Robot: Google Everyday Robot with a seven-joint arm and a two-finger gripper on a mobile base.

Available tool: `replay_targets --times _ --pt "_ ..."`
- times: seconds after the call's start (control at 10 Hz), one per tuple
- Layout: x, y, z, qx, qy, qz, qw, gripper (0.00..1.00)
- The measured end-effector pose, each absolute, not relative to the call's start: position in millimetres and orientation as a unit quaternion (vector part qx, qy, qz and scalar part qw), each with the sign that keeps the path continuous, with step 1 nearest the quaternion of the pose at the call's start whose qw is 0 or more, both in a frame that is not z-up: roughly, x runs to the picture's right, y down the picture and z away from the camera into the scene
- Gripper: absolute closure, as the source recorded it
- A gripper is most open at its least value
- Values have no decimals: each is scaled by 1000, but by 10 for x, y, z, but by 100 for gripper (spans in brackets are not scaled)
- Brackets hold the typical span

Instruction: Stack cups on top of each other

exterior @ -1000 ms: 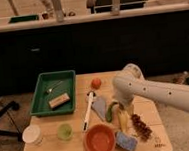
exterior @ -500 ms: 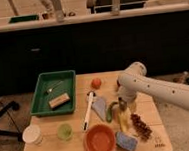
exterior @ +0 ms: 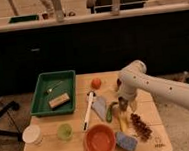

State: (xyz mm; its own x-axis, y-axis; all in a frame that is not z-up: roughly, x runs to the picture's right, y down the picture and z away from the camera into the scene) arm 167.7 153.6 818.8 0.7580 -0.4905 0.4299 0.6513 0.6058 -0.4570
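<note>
The pale green translucent cup (exterior: 65, 131) stands upright near the table's front left. The dark grey metal tumbler is not in view. My white arm (exterior: 154, 87) reaches in from the right. My gripper (exterior: 124, 106) points down at the table's middle right, just above a banana (exterior: 122, 121). It is well to the right of the green cup, and I see nothing held in it.
A white cup (exterior: 32, 134) stands left of the green cup. A green tray (exterior: 42, 97) holding a block lies at back left. An orange bowl (exterior: 99, 140), a blue sponge (exterior: 126, 141), a white-handled brush (exterior: 88, 110), a grey cloth (exterior: 99, 107), a tomato (exterior: 96, 83) and dark red fruit (exterior: 139, 127) crowd the middle and front.
My gripper has shifted slightly right over the banana. The objects on the table have not moved.
</note>
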Motion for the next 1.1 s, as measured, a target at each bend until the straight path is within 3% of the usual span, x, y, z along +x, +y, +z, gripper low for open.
replay_targets --times 1.1 --pt "1529 1409 8273 -287 -245 -536 755 20"
